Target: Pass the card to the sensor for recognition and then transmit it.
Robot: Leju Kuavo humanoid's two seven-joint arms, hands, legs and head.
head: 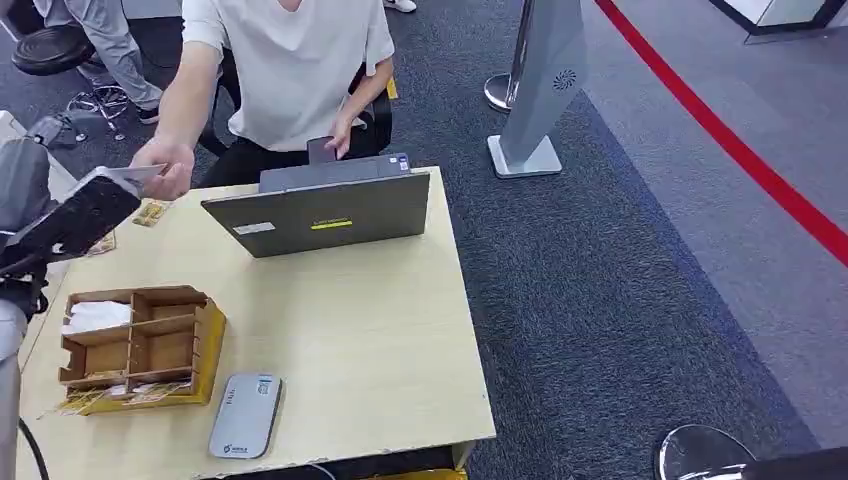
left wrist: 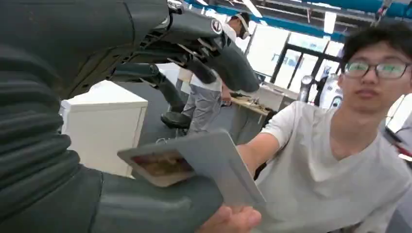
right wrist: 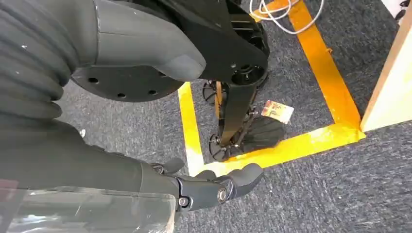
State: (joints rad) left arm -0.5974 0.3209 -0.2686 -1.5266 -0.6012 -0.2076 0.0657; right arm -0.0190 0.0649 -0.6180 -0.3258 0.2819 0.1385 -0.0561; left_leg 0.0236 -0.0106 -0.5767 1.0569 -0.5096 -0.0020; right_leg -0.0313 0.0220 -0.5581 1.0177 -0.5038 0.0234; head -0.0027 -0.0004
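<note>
My left hand [head: 75,220] is raised over the table's far left corner and holds a grey card [head: 135,176] out toward a seated person. That person's hand [head: 168,165] grips the card's far end. In the left wrist view the card [left wrist: 204,155] lies between my thumb [left wrist: 145,204] and the dark fingers above it, with the person's fingers [left wrist: 233,221] touching its edge. The flat grey-white sensor [head: 245,415] lies on the table [head: 380,330] near the front edge, away from both hands. My right hand [right wrist: 204,189] hangs over the carpet, fingers apart, holding nothing.
An open laptop [head: 320,210] stands at the table's far side in front of the person. A wooden divided box [head: 140,345] sits at front left beside the sensor. A loose card [head: 150,212] lies near my left hand. A chair base [right wrist: 243,136] stands on the floor.
</note>
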